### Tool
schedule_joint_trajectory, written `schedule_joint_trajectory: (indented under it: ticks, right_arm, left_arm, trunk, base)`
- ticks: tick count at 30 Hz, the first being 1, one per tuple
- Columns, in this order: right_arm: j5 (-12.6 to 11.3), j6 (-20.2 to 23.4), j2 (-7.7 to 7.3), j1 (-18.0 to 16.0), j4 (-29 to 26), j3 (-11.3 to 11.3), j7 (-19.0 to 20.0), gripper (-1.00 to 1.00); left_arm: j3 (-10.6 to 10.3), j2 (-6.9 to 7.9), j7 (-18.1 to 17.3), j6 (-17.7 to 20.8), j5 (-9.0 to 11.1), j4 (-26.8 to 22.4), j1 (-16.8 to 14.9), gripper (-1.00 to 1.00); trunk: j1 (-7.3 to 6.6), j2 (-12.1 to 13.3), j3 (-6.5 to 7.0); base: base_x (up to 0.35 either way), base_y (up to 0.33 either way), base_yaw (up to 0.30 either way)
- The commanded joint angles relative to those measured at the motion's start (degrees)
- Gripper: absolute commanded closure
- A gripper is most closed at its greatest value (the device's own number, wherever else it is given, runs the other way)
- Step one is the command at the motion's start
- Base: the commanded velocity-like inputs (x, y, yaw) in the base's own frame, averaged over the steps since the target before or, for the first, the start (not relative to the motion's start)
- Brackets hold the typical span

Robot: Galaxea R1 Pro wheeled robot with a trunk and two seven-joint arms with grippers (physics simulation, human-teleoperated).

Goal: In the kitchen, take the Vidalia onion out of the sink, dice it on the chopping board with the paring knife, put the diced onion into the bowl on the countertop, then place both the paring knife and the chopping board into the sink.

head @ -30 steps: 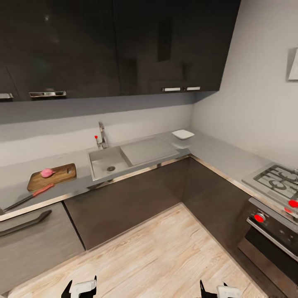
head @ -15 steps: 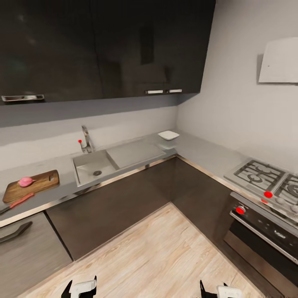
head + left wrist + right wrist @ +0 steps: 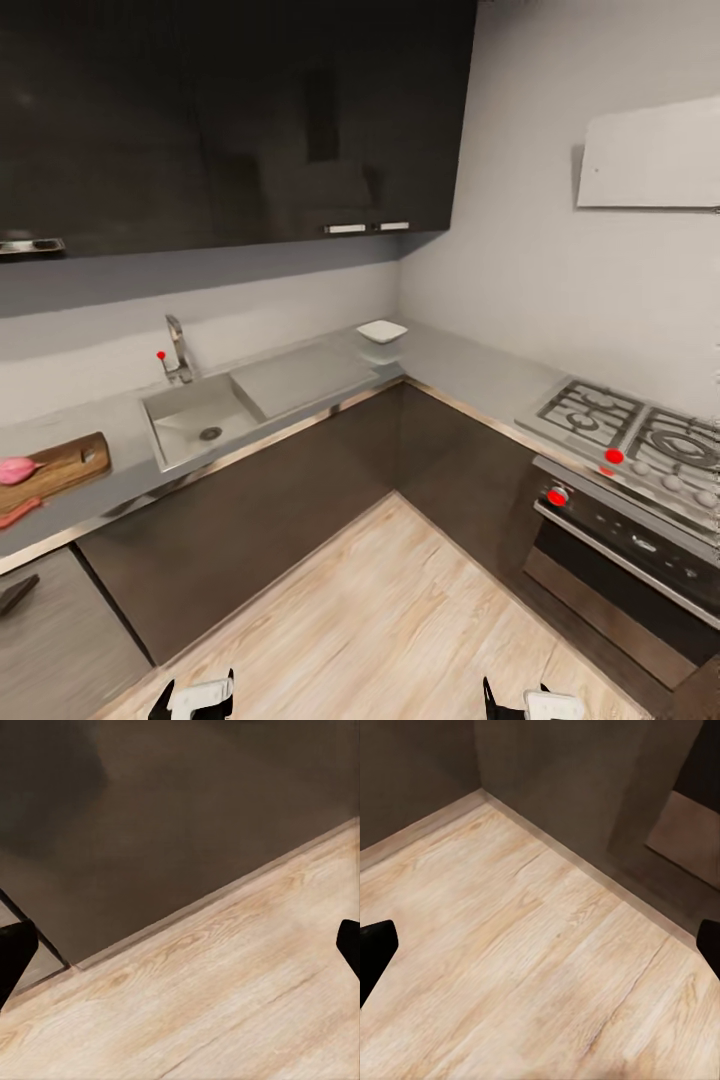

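Resting on the brown wooden chopping board (image 3: 62,465) at far left: small pinkish-red Vidalia onion (image 3: 17,469), orange-red paring knife (image 3: 18,513) just beside. Both black grippers (image 3: 193,697) (image 3: 527,702) low over plank floor, jaws spread, empty (well apart from the board); could lose sight of the onion if turned further.

Left hand (image 3: 180,945) with fingertips (image 3: 13,949) spread wide above pale wood-plank floor (image 3: 225,997) meeting dark cabinet fronts (image 3: 165,810).
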Motion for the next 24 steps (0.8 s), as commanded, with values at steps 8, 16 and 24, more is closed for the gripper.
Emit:
schedule_joint_trajectory:
  ticks: [8,16,24]
  right_arm:
    - [-0.56,-0.20,-0.10,-0.06,0.05,0.49,-0.25,-1.00]
    - [-0.56,-0.20,-0.13,-0.06,0.05,0.47,-0.25,-1.00]
    - [-0.56,-0.20,-0.13,-0.06,0.05,0.46,-0.25,-1.00]
  left_arm:
    - [-0.48,-0.02,0.31,1.00,0.08,0.15,-0.08,-1.00]
    - [-0.48,-0.02,0.31,1.21,0.09,0.15,-0.08,-1.00]
    - [-0.48,-0.01,0.27,1.23,0.11,0.15,-0.08,-1.00]
  trunk:
    - [0.04,-0.12,0.39]
    - [0.04,-0.12,0.91]
    - [0.04,-0.12,1.42]
  base:
    - [0.109,0.276,-0.215]
    - [0.184,0.089,-0.215]
    - [0.054,0.004,-0.215]
